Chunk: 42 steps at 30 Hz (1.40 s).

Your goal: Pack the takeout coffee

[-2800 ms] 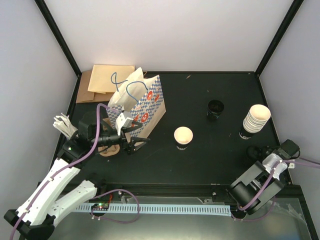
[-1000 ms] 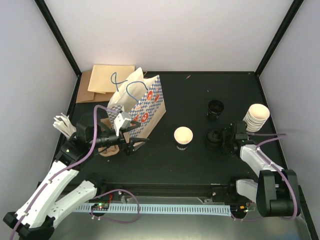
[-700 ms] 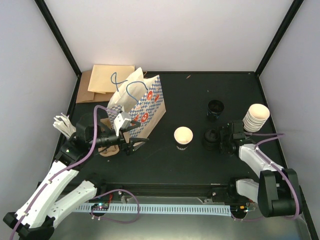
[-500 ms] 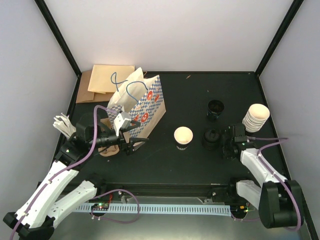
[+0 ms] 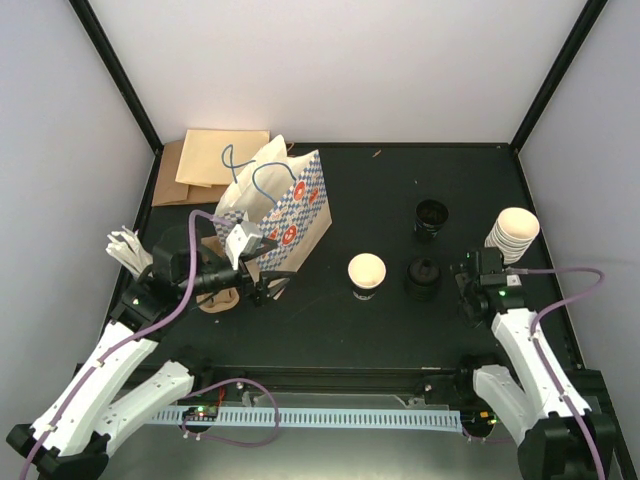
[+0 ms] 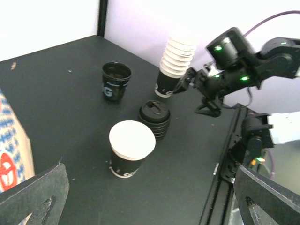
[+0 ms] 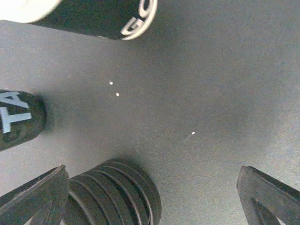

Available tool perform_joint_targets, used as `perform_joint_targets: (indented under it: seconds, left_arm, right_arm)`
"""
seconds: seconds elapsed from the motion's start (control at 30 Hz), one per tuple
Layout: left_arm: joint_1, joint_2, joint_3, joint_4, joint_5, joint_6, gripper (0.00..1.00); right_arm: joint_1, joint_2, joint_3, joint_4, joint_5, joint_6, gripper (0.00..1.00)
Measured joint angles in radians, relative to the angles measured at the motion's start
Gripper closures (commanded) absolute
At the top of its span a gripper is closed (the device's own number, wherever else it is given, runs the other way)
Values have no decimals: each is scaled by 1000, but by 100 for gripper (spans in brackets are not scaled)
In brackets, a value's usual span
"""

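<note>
The takeout coffee cup [image 5: 366, 272], cream inside with a black sleeve, stands upright mid-table; in the left wrist view the cup [image 6: 131, 140] is uncovered. Just to its right stands a stack of black lids [image 5: 422, 278] [image 6: 154, 118] [image 7: 117, 197]. My right gripper [image 5: 466, 292] [image 7: 151, 173] is open, a little to the right of the lids and apart from them, with nothing between its fingers. My left gripper [image 5: 278, 285] [image 6: 149, 180] is open and empty, left of the cup, beside the bag.
A blue-checked paper bag [image 5: 280, 205] stands upright at the left, with flat brown bags [image 5: 210, 160] behind it. A black cup [image 5: 431, 218] [image 7: 18, 122] sits behind the lids. A tall stack of nested cups [image 5: 510, 238] [image 6: 176, 61] stands at the right. White sticks [image 5: 128, 248] lie far left.
My right gripper has drawn back to the right, away from the lid stack, which stays standing beside the cup. The left arm has hardly moved.
</note>
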Motion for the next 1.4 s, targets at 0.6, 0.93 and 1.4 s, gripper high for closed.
perform_joint_targets:
  seconds: [0.6, 0.93, 1.4]
  left_arm:
    - [0, -47, -109, -5, -241, 59, 1]
    - [0, -63, -121, 12, -272, 83, 1]
    - [0, -59, -123, 13, -274, 89, 1]
  right_arm:
    - [0, -130, 106, -104, 46, -495, 0]
    - [0, -179, 130, -90, 11, -622, 0]
    - [275, -45, 246, -98, 76, -653, 0]
